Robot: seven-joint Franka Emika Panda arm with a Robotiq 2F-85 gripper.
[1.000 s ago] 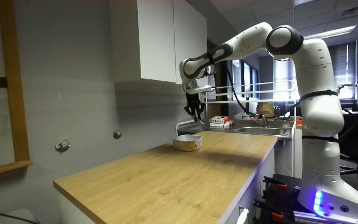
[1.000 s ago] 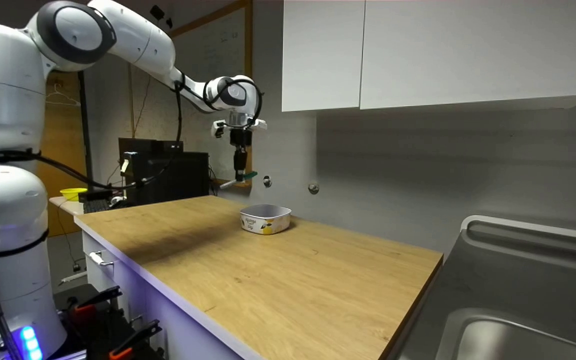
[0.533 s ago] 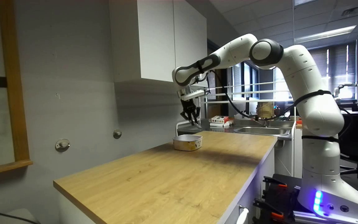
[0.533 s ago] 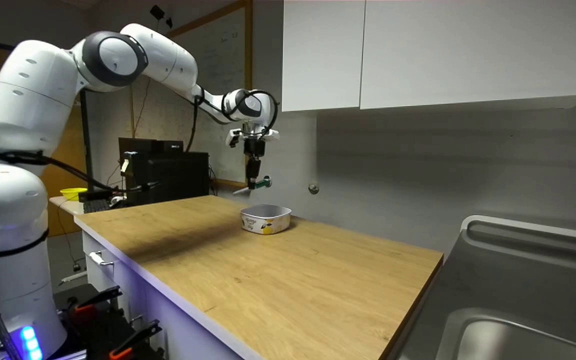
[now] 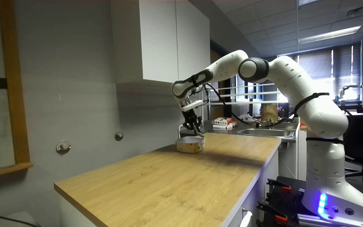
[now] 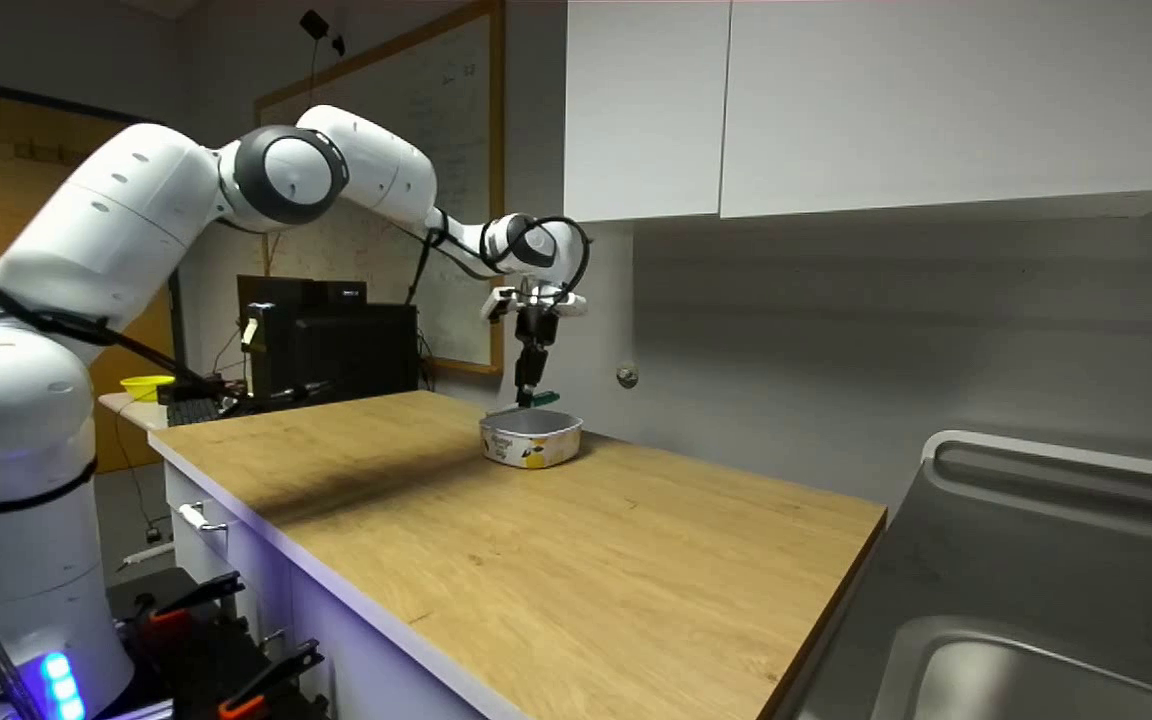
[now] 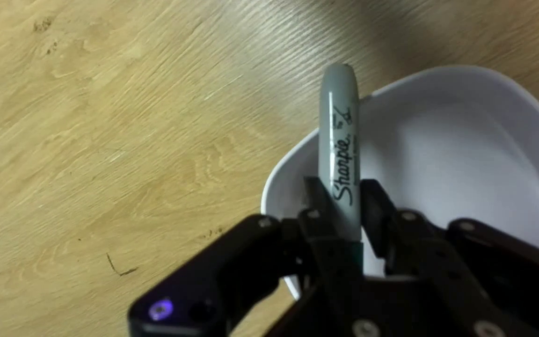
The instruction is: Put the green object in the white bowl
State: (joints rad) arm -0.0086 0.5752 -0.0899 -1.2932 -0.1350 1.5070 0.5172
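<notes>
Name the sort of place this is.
Probably a robotics lab with a kitchenette corner: there is a steel sink, a whiteboard, and what looks like another robot arm in the background.

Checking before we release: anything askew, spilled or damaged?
In the wrist view, the marker in the gripper has its grey end jutting past the rim of the white bowl, so it may catch there if released now. The tabletop has a dark V-shaped mark; scratch or grain, can't tell. No spill visible.
</notes>
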